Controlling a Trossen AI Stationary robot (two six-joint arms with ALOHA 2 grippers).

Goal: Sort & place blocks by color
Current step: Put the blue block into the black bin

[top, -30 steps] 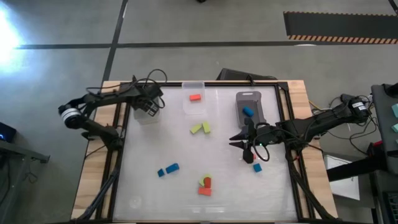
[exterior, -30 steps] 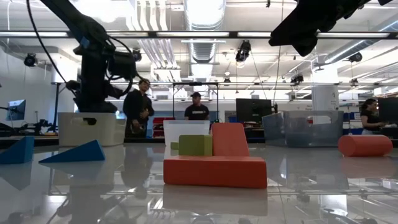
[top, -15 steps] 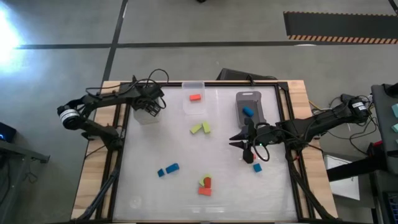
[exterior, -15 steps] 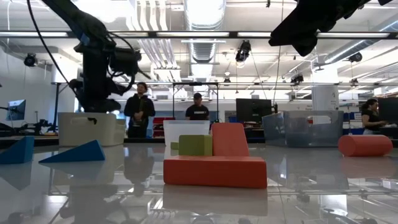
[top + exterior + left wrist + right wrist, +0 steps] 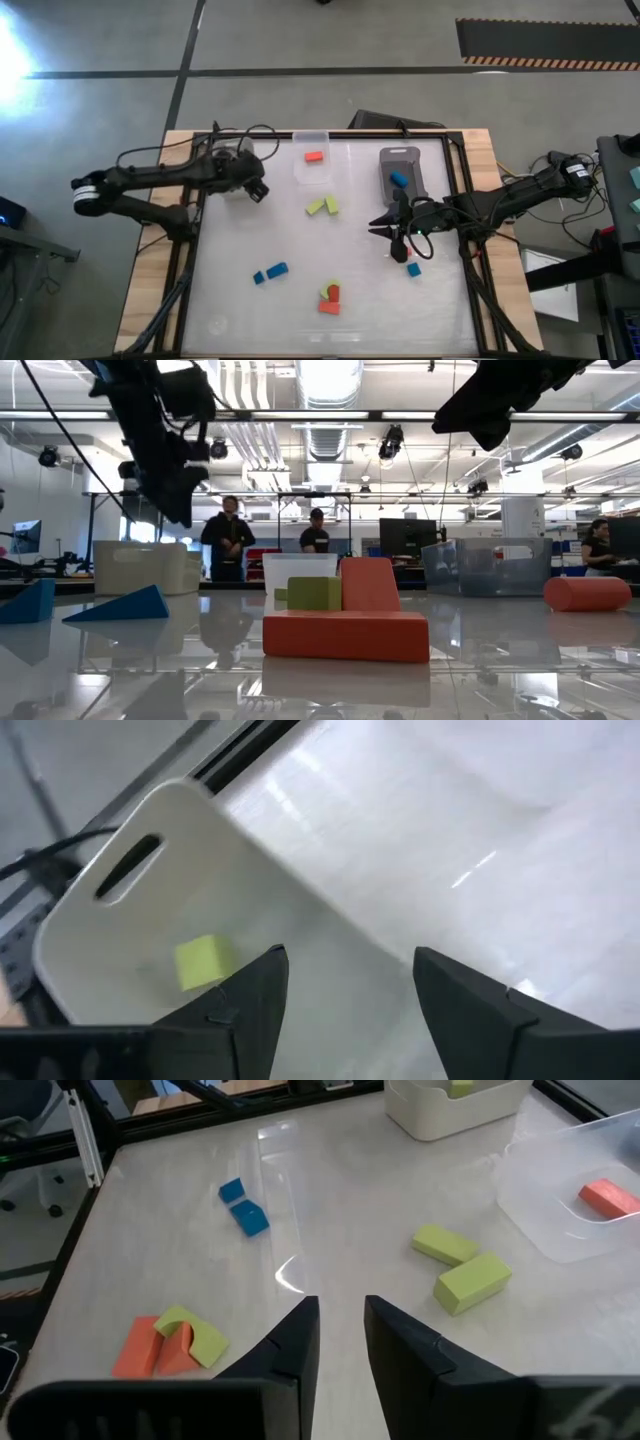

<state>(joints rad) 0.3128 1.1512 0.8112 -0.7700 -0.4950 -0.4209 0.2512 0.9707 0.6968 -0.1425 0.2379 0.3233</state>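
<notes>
Here the left gripper (image 5: 256,190) fingers gape empty beside the white bin (image 5: 150,920); right gripper (image 5: 398,236) fingers stand narrow, empty.

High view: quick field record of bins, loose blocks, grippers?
white bin: one green cube inside
clear bin: one orange-red block
grey bin: one blue block
loose green: two bars mid-table
loose blue: pair front left, one by right arm
loose cluster: orange-red plus green, front
left gripper: open, empty, beside white bin
right gripper: empty, mid-table
</notes>
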